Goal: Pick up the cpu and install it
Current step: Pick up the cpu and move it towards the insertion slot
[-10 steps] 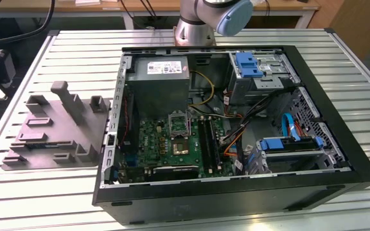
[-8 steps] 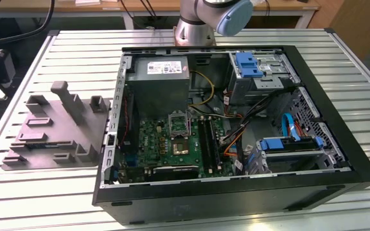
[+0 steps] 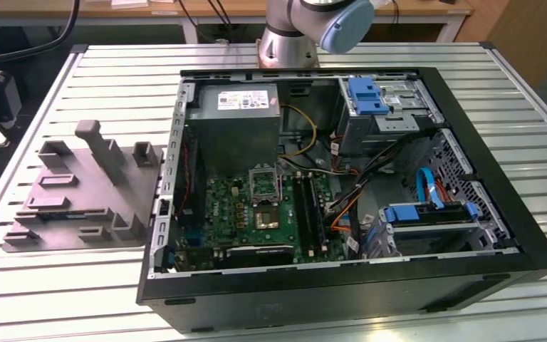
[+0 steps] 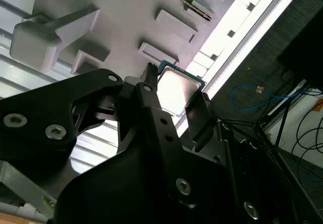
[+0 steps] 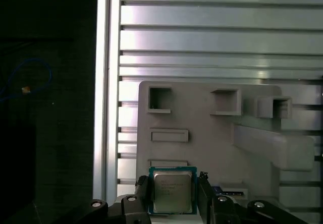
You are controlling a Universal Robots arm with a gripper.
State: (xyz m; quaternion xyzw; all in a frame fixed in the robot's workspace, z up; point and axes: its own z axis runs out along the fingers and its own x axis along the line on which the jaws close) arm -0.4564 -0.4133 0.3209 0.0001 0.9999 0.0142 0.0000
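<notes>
The cpu [image 5: 172,190] is a small square chip with a silvery top and a green rim. It sits between the two black fingers of my gripper [image 5: 173,184] in both wrist views, and the gripper is shut on its sides. In the second wrist view the cpu [image 4: 177,89] gleams between the fingertips [image 4: 149,80], with the gripper [image 4: 174,94] held above the grey fixture plate [image 4: 126,17]. The fixture plate [image 5: 202,133] lies well below the chip, on the slatted table. The green motherboard [image 3: 240,214] with its metal-framed socket [image 3: 267,216] lies inside the open computer case.
The black computer case [image 3: 350,285] lies on its side on the slatted aluminium table [image 3: 65,285], with a grey power supply [image 3: 240,121], blue drive bays [image 3: 367,96] and loose cables. The fixture plate [image 3: 83,192] is at the exterior view's left. The arm's base [image 3: 288,35] stands behind the case.
</notes>
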